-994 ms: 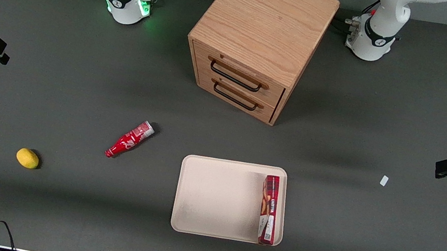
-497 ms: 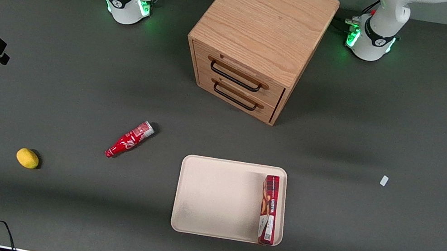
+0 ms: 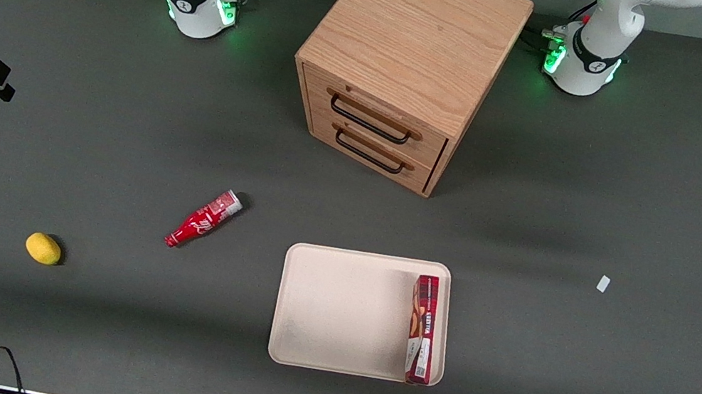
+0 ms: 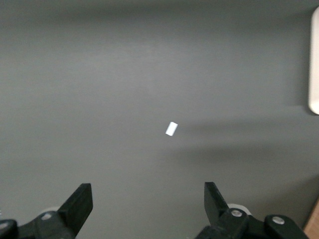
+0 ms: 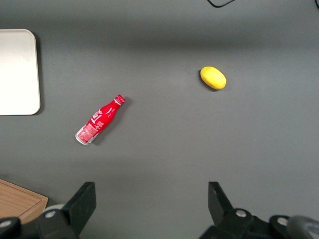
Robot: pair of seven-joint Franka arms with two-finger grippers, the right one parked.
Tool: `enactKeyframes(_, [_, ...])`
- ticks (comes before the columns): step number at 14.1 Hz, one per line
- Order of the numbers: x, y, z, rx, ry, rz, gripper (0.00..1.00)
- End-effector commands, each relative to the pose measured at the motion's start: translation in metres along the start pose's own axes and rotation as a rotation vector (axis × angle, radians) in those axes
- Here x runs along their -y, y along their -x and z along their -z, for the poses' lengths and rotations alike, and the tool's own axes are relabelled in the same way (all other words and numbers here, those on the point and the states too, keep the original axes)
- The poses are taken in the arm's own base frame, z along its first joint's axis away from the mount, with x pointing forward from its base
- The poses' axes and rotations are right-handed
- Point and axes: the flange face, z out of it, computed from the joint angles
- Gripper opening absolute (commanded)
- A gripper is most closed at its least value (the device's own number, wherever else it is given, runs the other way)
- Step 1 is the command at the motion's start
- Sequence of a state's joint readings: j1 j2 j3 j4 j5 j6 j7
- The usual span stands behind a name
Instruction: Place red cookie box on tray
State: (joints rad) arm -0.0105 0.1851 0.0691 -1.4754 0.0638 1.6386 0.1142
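The gripper [image 4: 145,199], jaws apart and empty, has pulled well away from the red cookie box [image 3: 422,329], left lying on the tray [image 3: 338,310]: placement looks complete

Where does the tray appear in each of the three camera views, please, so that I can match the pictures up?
Front view: the tray lies nearer the camera than the wooden drawer cabinet, with the red cookie box on it.
Left wrist view: only a rounded edge of the tray shows; the open tool hangs above bare table.
Right wrist view: a corner of the tray shows, beside the red bottle.
Shared landmark: the tray itself.
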Motion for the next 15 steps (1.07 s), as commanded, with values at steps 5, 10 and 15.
enactKeyframes(5, [-0.006,0.008,0.039,0.005,0.053,0.004,1.0])
enactKeyframes(10, [-0.012,0.008,0.041,0.004,0.052,-0.002,1.0])
enactKeyframes(15, [-0.014,0.007,0.04,0.005,0.052,-0.006,1.0])
